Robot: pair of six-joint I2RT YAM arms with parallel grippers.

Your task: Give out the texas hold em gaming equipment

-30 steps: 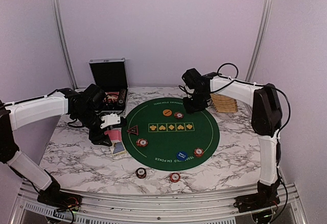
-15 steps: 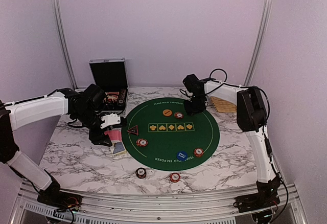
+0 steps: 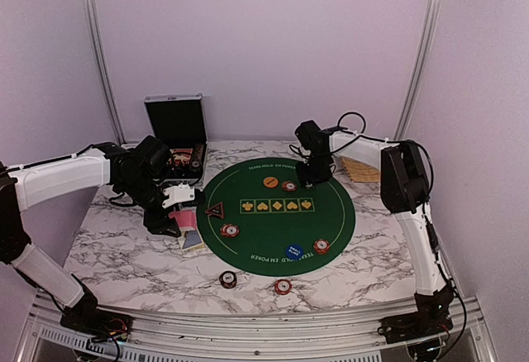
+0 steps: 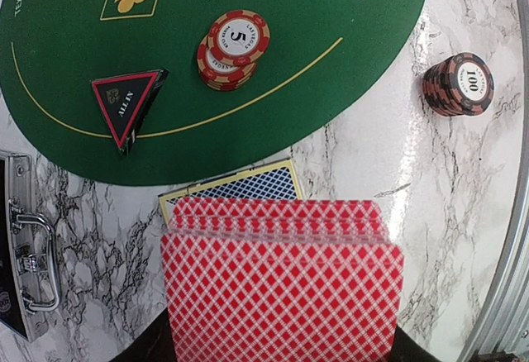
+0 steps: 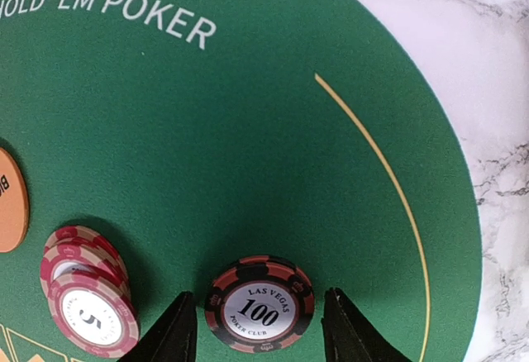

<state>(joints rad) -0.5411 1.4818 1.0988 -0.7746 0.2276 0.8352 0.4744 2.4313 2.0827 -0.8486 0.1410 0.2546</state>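
1. the left gripper (image 3: 168, 210) was clamped on a fanned stack of red diamond-backed playing cards (image 4: 281, 288), over the marble table (image 4: 463, 172) beside the mat.
2. the right gripper (image 5: 259, 335) had its jaws apart, straddling a dark "100" poker chip (image 5: 259, 304) lying flat on the green poker mat (image 5: 248, 130).

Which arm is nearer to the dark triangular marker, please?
Left. The left arm, jaws shut on red-backed cards, is just left of the mat, beside the marker; the right arm holds open jaws around a 100 chip at the mat's far edge.
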